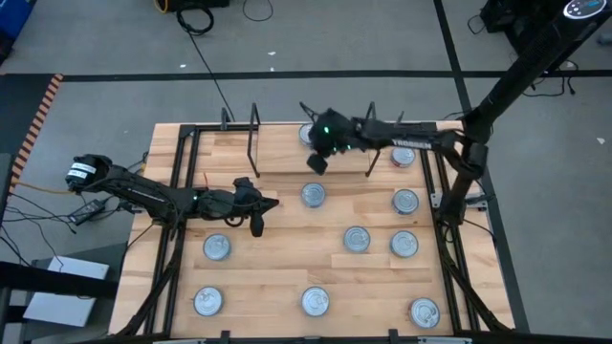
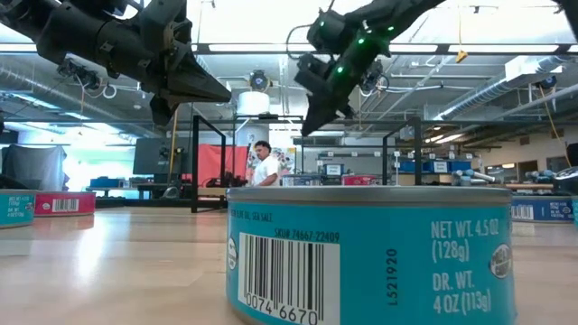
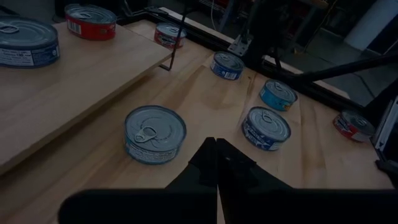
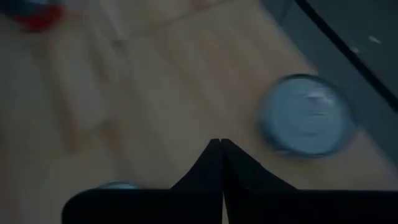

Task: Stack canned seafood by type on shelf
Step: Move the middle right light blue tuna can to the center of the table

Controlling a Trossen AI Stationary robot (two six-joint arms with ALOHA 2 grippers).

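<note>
High view: right pincer (image 1: 316,164) hangs over the shelf (image 1: 277,151) edge, fingers together, empty. Left pincer (image 1: 256,225) together above the worktop (image 1: 277,258); tins (image 1: 356,239) scattered around.

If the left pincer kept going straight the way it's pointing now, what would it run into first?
Probably the blue-labelled tin lying just ahead of the shut left pincer on the tabletop. The tin sits slightly to one side of its line, so it might graze it or meet bare wood first; depth is unclear.
</note>
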